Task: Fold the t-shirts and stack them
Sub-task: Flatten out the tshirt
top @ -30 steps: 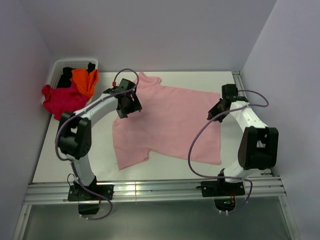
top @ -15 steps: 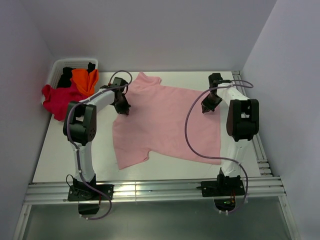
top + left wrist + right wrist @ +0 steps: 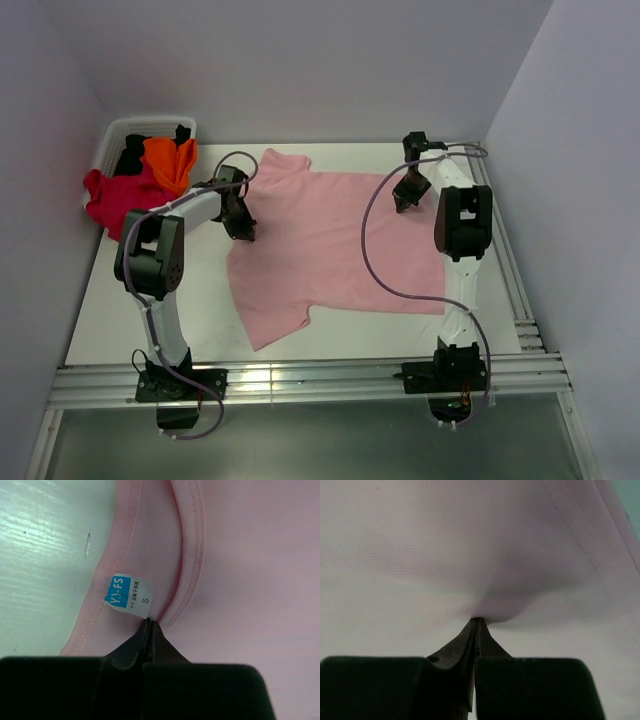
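Pink t-shirt (image 3: 330,250) lies flat on the table (image 3: 150,300). Its long axis runs left-right, with the collar at the left end and the hem at the right end. One sleeve points far-left, the other near-left.

Left gripper (image 3: 150,626) has its tips pressed together on the collar seam, right at the corner of the neck tag (image 3: 127,591). From this grip the whole shirt body extends to the right.

Right gripper (image 3: 476,620) is also clamped, pinching a small pucker of pink cloth. In the top view it sits by the far edge of the shirt, towards the hem end. Most of the cloth lies near and left of it.

The two pinches are well apart, roughly along the shirt's length, with the right one farther back. The left arm is nearer the collar and sleeves, and the right arm is nearer the hem.

This looks like positioning or flattening before the first fold; nothing is folded yet. Pulling the grips apart would tension the shirt lengthwise. Bringing one end over the other would fold it across that axis.

The crimson shirt (image 3: 115,200), orange shirt (image 3: 168,160) and black shirt (image 3: 132,155) are bunched in and over the white basket (image 3: 112,135) at far left, untouched and well apart from both grippers.
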